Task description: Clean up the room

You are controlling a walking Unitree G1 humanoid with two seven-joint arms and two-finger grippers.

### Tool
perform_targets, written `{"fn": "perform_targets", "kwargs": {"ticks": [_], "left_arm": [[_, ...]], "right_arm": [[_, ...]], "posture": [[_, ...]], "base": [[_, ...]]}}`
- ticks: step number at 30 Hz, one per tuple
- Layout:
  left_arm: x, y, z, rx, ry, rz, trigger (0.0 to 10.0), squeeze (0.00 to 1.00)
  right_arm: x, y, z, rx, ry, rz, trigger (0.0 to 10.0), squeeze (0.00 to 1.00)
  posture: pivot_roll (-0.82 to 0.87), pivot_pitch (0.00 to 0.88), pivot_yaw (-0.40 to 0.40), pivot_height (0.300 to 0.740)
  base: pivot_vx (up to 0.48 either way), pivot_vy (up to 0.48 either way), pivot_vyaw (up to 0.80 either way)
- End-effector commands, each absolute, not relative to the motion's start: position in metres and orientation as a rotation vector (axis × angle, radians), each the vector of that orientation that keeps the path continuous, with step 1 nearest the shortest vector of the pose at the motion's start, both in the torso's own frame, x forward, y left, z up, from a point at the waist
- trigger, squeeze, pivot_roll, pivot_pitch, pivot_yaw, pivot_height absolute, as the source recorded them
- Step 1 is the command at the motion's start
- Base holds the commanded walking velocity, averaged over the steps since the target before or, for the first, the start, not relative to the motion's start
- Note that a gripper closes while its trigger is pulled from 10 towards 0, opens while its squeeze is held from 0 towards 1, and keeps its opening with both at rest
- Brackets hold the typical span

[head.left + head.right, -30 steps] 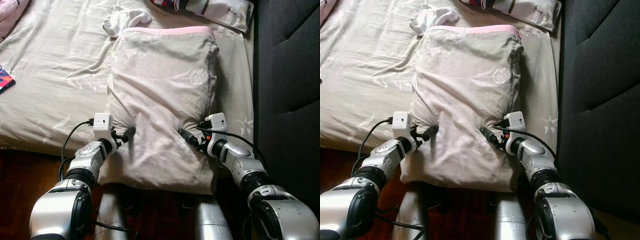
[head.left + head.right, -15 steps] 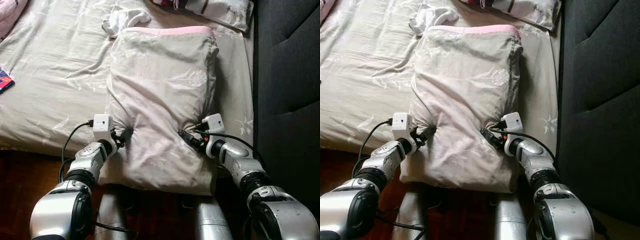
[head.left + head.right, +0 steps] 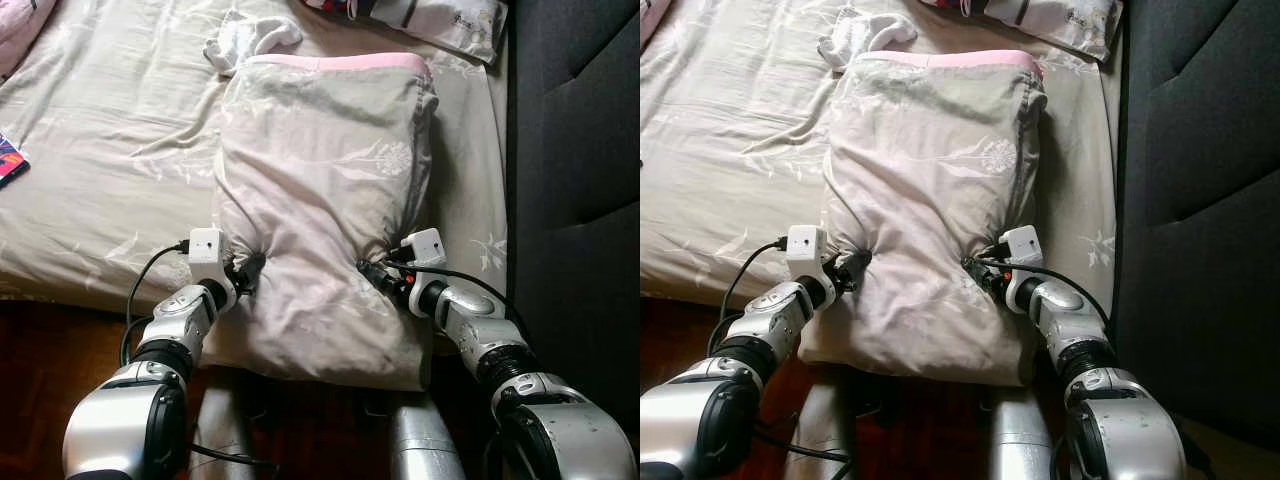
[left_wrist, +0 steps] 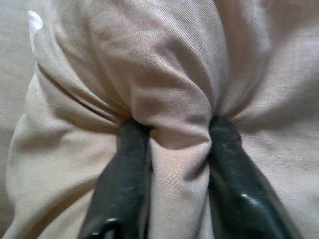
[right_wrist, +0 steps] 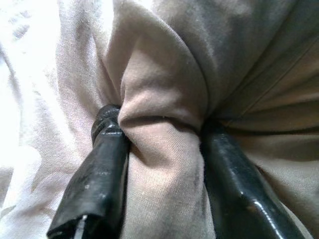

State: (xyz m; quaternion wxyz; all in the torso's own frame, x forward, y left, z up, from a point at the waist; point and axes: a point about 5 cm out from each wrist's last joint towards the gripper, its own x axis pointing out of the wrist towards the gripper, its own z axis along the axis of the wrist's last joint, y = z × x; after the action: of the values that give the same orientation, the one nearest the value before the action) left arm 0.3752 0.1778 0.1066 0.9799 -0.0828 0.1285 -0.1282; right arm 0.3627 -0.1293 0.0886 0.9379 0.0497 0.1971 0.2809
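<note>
Two grippers are clamped onto one large beige pillow (image 3: 325, 200), which lies crosswise on the bed (image 3: 110, 150) with its near end hanging a little over the bed's front edge, close to the robot. The left gripper (image 3: 247, 271) pinches the pillow's left side near that end, and the right gripper (image 3: 372, 271) pinches the right side at about the same level. In the wrist views a thick fold of pillowcase is bunched between each pair of black fingers (image 4: 124, 174), so both pairs are clenched on fabric, not spread wide. The pillow's far end, edged in pink, points away from the robot, across the bed.

Judging the tidy-up, it looks to be at an early or middle stage. The pillow is gripped but not yet lifted or set in a final place; most of it rests flat on the sheet. Other things lie loose on the bed: a crumpled white cloth (image 3: 250, 38) just beyond the pillow's far left corner, a second patterned pillow or bag (image 3: 440, 25) at the far right, a pink item (image 3: 20, 30) at the far left corner, and a colourful flat object (image 3: 10, 160) at the left edge. These seem to remain to be sorted. A dark upholstered headboard (image 3: 575, 150) stands along the right side.
</note>
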Motion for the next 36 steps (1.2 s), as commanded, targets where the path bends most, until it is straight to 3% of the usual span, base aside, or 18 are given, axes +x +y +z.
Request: {"fn": "perform_targets", "kwargs": {"ticks": [1, 36], "left_arm": [[0.359, 0.154, 0.074, -0.197, 0.394, -0.339, 0.0, 0.0], [0.366, 0.136, 0.084, -0.136, 0.367, -0.392, 0.0, 0.0]], "right_arm": [[0.318, -0.102, 0.026, 0.147, 0.708, 0.656, 0.0, 0.0], [0.338, -0.099, 0.045, 0.162, 0.586, 0.495, 0.0, 0.0]], "posture": [[-0.07, 0.598, -0.026, 0.636], [-0.06, 0.567, 0.011, 0.636]], "base": [[0.0, 0.0, 0.0], [0.0, 0.0, 0.0]]}}
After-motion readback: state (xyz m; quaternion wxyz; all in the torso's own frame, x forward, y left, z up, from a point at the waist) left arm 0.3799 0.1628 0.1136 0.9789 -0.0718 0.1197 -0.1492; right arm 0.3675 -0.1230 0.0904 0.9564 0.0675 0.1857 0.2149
